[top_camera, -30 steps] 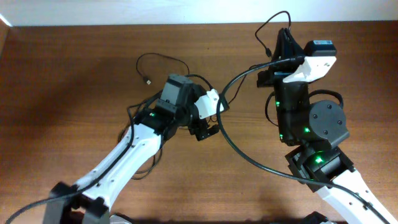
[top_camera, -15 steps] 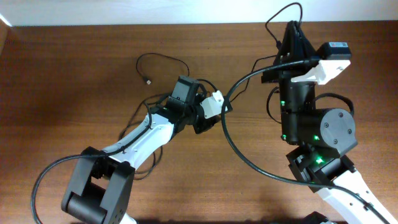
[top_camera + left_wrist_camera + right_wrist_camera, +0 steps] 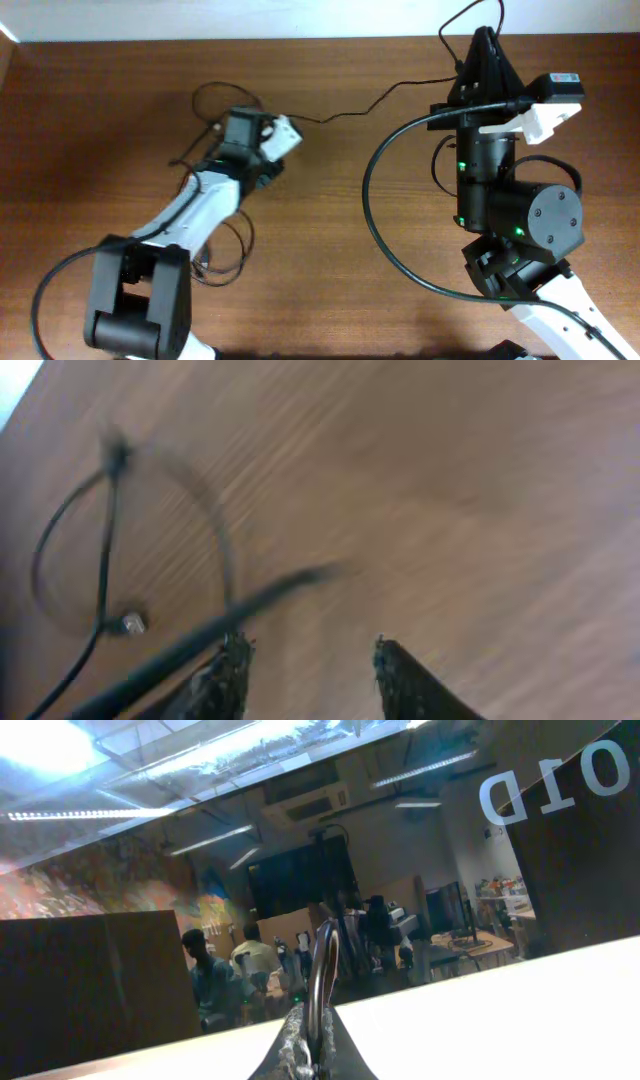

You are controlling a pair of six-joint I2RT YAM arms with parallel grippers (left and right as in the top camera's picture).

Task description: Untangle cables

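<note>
scene: a dark wooden table [image 3: 90, 130] seen from above, with two robot arms reaching over it.
cables [image 3: 228, 252]: thin black cords. most lie in loose loops on the left half of the table, around and under the left arm.
taut cable [image 3: 380, 96]: one thin cord runs from just beside the left arm's wrist, across the middle of the table, up to the right gripper.
left gripper [image 3: 310, 655]: low over the wood by the loops. its two fingers are parted, bare table shows in the gap, and nothing can be seen between them.
beside the left fingers: a blurred cord slants past the tip of one finger. cannot tell whether it touches. beyond it lies a loop ending in a small metal plug [image 3: 130, 623].
right gripper [image 3: 310, 1030]: raised at the far right of the table, fingers clenched on the taut cable, which rises from between the tips as a narrow loop.
thick wire [image 3: 368, 200]: a heavier black lead arcs beside the right arm.
</note>
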